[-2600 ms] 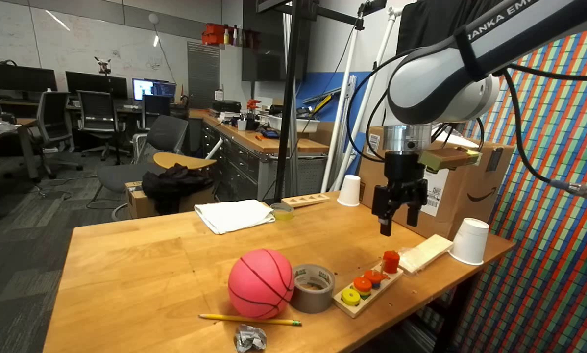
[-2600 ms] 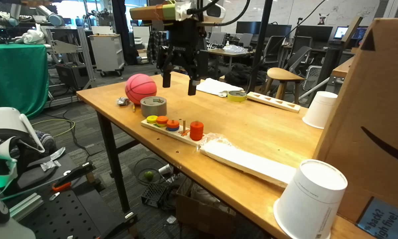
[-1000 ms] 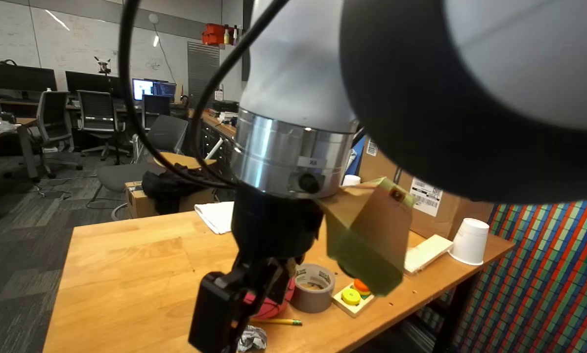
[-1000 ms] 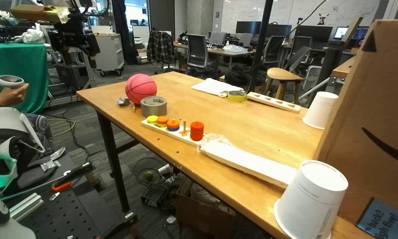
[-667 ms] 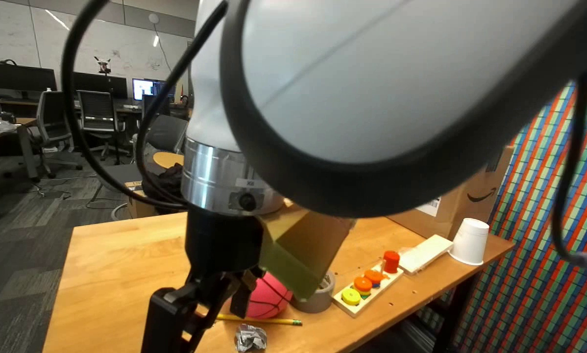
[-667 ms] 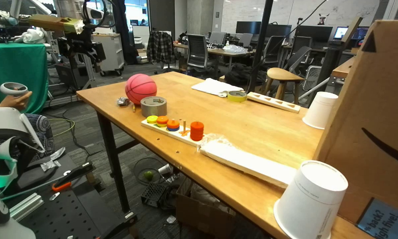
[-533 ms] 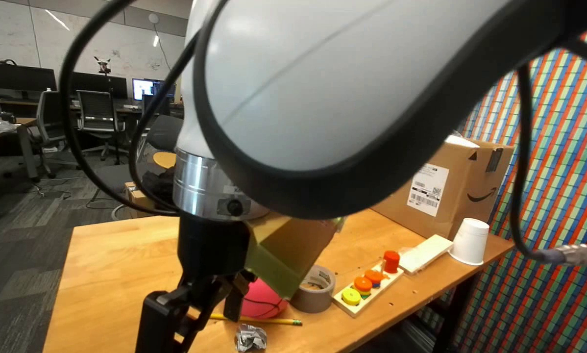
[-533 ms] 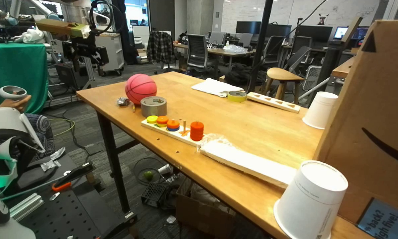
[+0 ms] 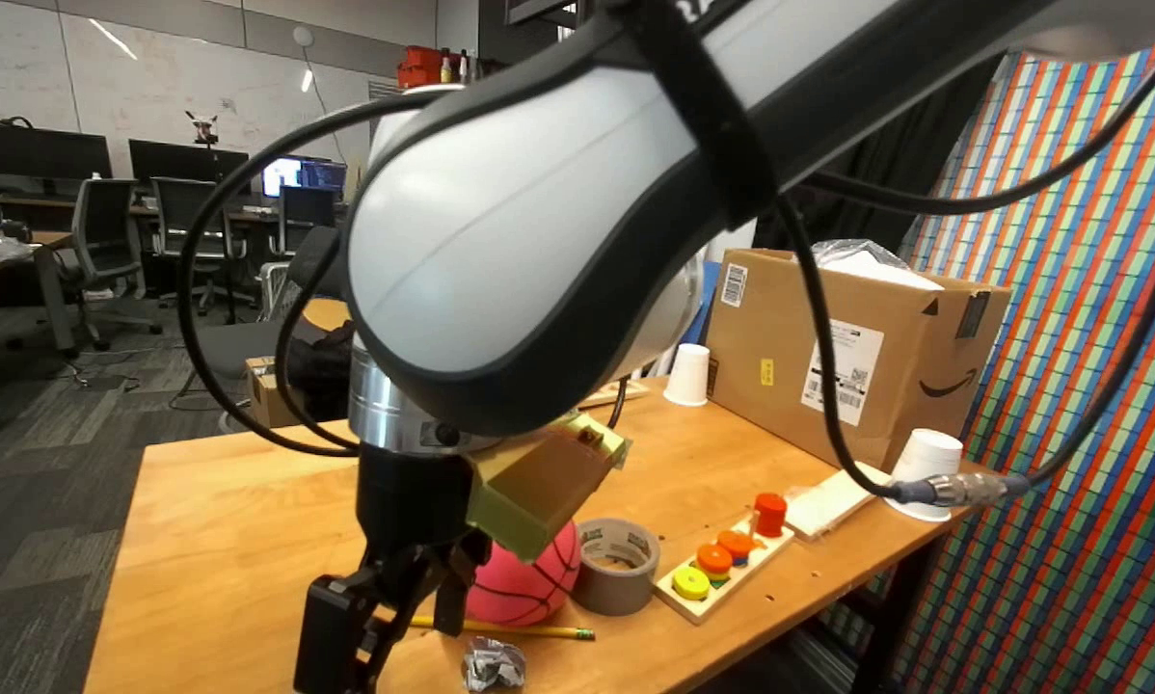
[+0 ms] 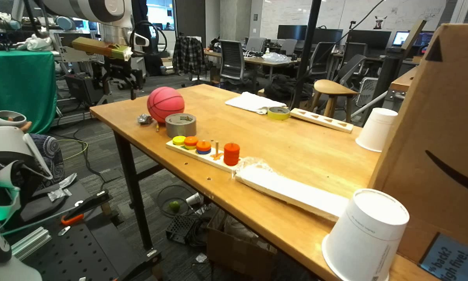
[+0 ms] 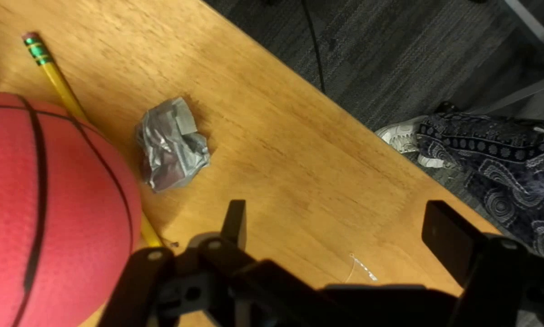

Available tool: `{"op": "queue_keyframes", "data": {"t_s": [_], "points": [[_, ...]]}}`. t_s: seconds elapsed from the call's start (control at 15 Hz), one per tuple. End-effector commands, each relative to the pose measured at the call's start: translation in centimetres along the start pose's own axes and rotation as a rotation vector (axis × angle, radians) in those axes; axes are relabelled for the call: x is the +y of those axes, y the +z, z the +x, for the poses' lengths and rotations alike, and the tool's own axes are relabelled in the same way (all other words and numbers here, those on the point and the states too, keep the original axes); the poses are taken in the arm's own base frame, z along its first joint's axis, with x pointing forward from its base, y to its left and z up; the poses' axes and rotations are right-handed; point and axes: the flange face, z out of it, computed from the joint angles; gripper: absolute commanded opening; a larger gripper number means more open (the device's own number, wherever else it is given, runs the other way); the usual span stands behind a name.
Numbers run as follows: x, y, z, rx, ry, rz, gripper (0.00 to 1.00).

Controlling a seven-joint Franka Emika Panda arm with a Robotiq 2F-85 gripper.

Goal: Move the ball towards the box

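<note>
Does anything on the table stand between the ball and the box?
Likely, yes: the gray tape roll sits right beside the ball, on the side towards the box. The peg toy lies past it, probably just off the straight line.

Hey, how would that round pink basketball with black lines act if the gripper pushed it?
The pink basketball would probably roll easily, being round. Its pebbled surface suggests decent grip. The round grey tape roll beside it might block one side.
</note>
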Motion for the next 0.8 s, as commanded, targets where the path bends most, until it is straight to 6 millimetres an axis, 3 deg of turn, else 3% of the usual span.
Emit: {"op": "queue_keyframes", "data": {"t_s": [0.0, 0.2, 0.33, 0.53, 0.73], "points": [[3.1, 0.0, 0.9, -0.014, -0.052, -0.010, 1.00], [7.6, -1.1, -0.4, -0.011, -0.090, -0.125, 1.00], [9.8, -4.0, -2.0, 0.020, -0.101, -0.255, 1.00], [11.6, -9.7, -4.9, 0.149, 0.016, -0.292, 1.00], [13.0, -12.5, -8.2, 0.230, 0.098, -0.377, 1.00]]}}
